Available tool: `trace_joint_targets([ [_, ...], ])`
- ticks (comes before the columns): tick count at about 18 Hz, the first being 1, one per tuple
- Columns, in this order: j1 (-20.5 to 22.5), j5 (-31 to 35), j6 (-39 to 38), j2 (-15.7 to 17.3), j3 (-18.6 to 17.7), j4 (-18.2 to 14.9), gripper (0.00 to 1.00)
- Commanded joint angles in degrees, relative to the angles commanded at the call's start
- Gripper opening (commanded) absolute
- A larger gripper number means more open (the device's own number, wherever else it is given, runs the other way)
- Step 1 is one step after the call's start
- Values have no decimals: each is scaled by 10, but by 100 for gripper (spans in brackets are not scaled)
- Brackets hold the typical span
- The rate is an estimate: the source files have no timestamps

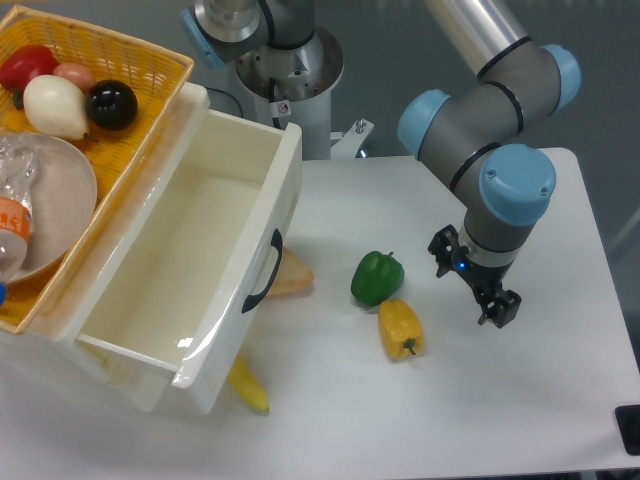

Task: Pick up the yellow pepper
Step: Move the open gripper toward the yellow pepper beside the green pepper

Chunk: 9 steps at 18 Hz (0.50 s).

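Note:
The yellow pepper (400,328) lies on the white table (480,400), lobed and glossy, its short stem pointing toward the front. It touches a green bell pepper (377,277) just behind and left of it. My gripper (471,283) hangs to the right of both peppers, a short gap away from the yellow one. Its two black fingers (500,307) are spread apart with nothing between them.
A white open drawer (200,270) juts out at the left, with a yellow basket (150,60) of produce and a bowl on top. A slim yellow banana-like item (248,386) and a bread-like wedge (290,275) lie by the drawer front.

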Motion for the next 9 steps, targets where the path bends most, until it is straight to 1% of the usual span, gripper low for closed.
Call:
trace_joint_targets([
  [5,-4,-7,2,-3,-1,0,100],
  [8,-3,-49,-1,-11,-18,2,100],
  [9,-1,-67,-4,-11,-27,17,100],
])
